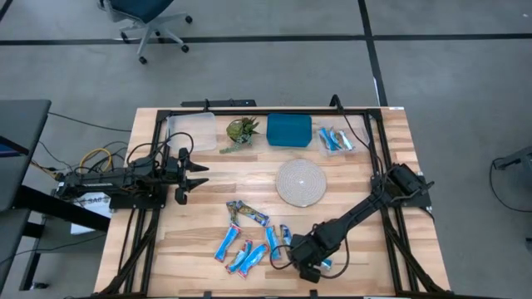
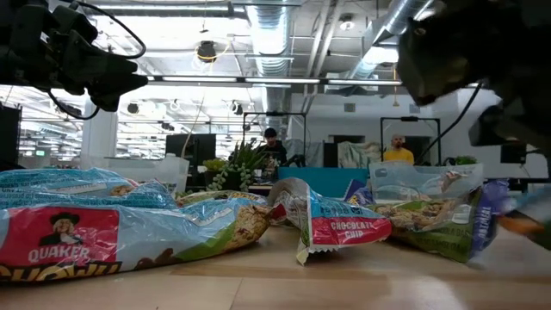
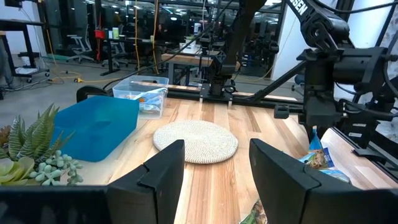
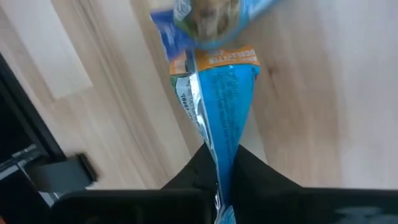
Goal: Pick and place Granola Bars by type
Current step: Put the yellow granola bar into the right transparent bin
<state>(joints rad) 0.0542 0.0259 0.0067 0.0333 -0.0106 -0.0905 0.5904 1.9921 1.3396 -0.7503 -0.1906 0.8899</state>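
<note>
Right wrist view is giving me the clearest look: my right gripper is pinching a blue granola bar by its wrapper end, fingers closed tight on the foil with the bar dangling over the wood. From the high view that same gripper is sitting low at the front of the table, right of center, and I'm only catching a sliver of blue wrapper peeking out beside it.

The loose pile of bars is lying just left of that gripper, spread across the front middle of the table, a mix of bright blue and paler wrappers. A few more bars are sitting in the clear bin at the back right.

Low view is basically staring straight into the pile, I'm reading a Quaker wrapper on the left and a chocolate chip one in the middle.

Working outward, the woven round mat is lying mid-table, with the blue box, the little plant and an empty clear tray lined up along the back edge.

My left gripper is hovering at the left side of the table, well apart from the bars, fingers spread open and holding nothing
</note>
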